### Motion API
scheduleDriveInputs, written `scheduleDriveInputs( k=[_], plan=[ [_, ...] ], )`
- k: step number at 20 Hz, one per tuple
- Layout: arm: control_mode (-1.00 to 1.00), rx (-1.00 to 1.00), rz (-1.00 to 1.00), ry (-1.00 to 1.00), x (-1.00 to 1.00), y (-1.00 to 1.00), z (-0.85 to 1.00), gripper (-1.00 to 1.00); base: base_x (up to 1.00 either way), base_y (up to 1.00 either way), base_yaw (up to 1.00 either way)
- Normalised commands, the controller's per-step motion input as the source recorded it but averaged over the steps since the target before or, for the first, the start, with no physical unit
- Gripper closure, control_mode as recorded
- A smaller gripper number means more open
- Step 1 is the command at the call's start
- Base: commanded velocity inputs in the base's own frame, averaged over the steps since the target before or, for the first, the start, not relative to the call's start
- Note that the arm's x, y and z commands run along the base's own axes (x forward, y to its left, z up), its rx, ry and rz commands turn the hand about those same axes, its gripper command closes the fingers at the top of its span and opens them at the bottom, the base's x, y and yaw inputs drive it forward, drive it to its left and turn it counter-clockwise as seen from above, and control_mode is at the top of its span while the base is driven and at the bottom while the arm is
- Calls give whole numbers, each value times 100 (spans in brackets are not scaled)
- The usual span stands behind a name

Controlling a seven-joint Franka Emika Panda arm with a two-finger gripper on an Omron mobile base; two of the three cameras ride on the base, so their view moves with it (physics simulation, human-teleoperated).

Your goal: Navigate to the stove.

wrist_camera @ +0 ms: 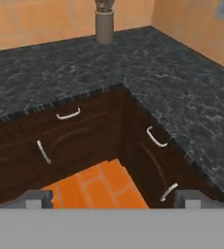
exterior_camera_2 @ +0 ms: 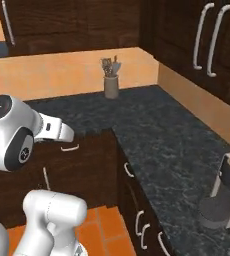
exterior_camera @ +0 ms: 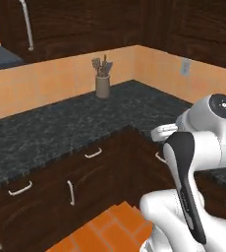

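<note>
Two runs of dark speckled counter (exterior_camera: 61, 128) meet at an inside corner straight ahead, with dark wood cabinets (exterior_camera: 85, 177) and pale handles beneath and orange floor tiles (wrist_camera: 92, 187) in the nook. Far back in that corner, against the orange wall, stands a grey utensil holder (exterior_camera: 103, 86) with a few tools poking up. An outlet (exterior_camera: 185, 66) sits on the right-hand wall. Near the right end of the counter rests a dark coffee machine (exterior_camera_2: 224, 192). Nowhere along these counters can I spot the stove. The gripper (wrist_camera: 114, 198) hangs out over the corner, its fingertips (wrist_camera: 35, 198) spread wide apart with nothing between them.
</note>
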Motion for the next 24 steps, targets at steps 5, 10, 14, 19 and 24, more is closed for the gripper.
scheduleDriveInputs(
  k=[5,10,14,19,24],
  plan=[
    [100,0,0,0,0,0,0,-100,0,0,100],
    [100,0,0,0,0,0,0,-100,0,0,100],
    [100,0,0,0,0,0,0,-100,0,0,100],
    [100,0,0,0,0,0,0,-100,84,83,28],
    [100,0,0,0,0,0,0,-100,100,100,-9]
  ],
)
